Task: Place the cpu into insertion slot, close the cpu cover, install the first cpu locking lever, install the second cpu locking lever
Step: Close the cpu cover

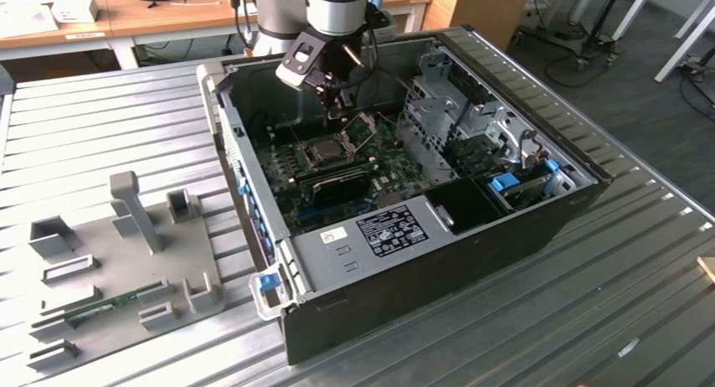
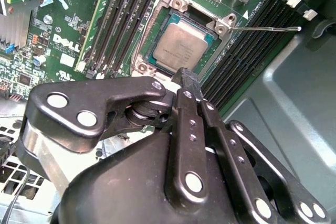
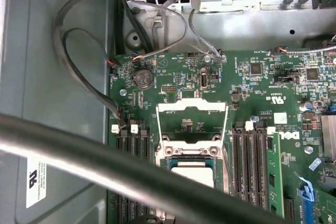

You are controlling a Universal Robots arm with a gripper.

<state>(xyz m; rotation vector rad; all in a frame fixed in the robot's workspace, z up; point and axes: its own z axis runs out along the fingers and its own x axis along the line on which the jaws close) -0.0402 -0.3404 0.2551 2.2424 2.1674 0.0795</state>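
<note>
The gripper (image 2: pixel 185 77) hangs just above the green board, its fingers drawn together on nothing. Just beyond it, the cpu (image 2: pixel 181 48) lies seated in the insertion slot (image 2: pixel 143 67). Farther on, the cpu cover (image 3: pixel 191 107) stands swung open, clear of the chip.

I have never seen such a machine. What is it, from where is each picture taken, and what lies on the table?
It is a robot arm with a gripper at its end, reaching into an open computer case that lies on a metal table. The exterior view comes from a camera off the arm; both wrist views come from cameras riding on the arm. On the exterior view's left lies a grey tray with holders. Inside the case is a green circuit board. The cpu is not held: it lies in the insertion slot, and the cpu cover is open.
</note>
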